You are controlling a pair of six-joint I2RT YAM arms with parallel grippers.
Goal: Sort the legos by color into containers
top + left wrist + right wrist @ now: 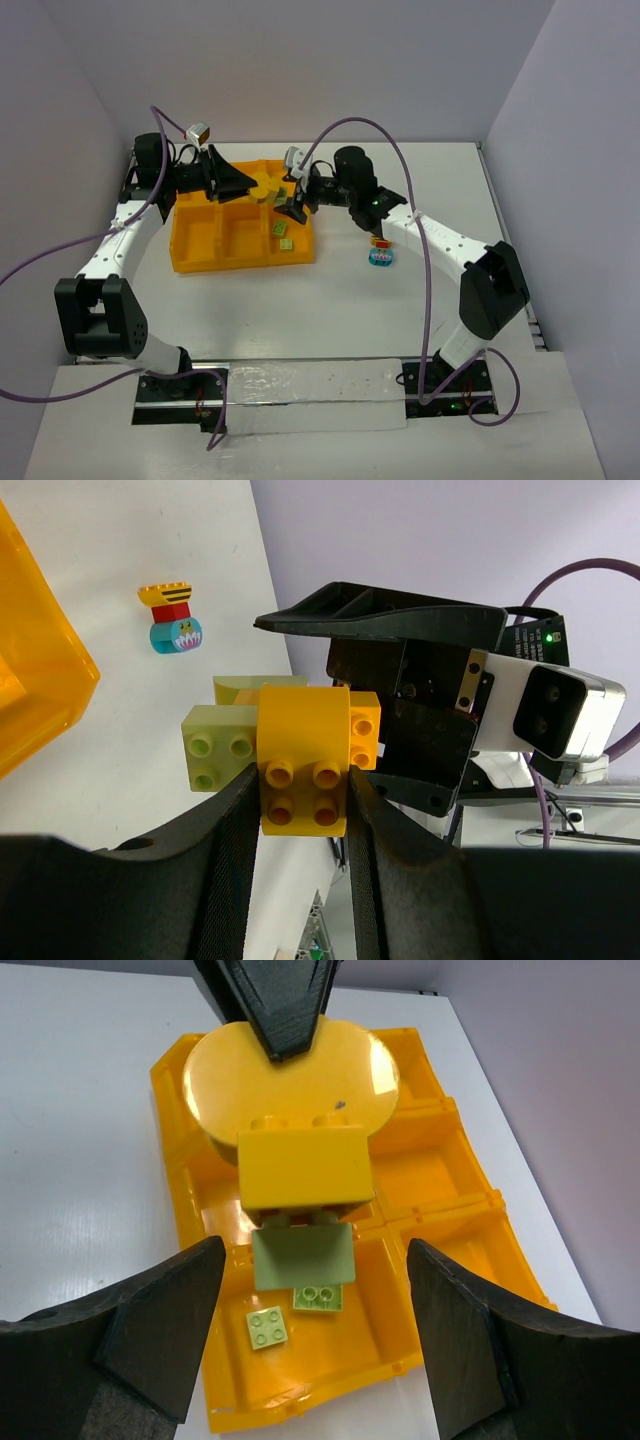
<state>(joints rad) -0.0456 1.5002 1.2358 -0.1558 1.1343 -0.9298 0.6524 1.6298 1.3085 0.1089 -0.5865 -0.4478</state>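
A yellow brick (305, 760), with a lime green brick (220, 745) stuck to it and a round yellow piece (290, 1075) behind it, hangs over the far part of the tray (190, 255). It is clamped between the fingers of the left gripper (245, 187), whose arm reaches in from the left. The right gripper (296, 197) faces it from the right, fingers spread wide and holding nothing. Two loose lime bricks (268, 1327) lie in the tray's near right compartment. A yellow, red and blue stack (380, 255) stands on the table (330, 310), right of the tray.

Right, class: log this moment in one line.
left gripper: shut on yellow-and-green lego stack | right gripper: open, facing stack | tray: two green legos in one compartment
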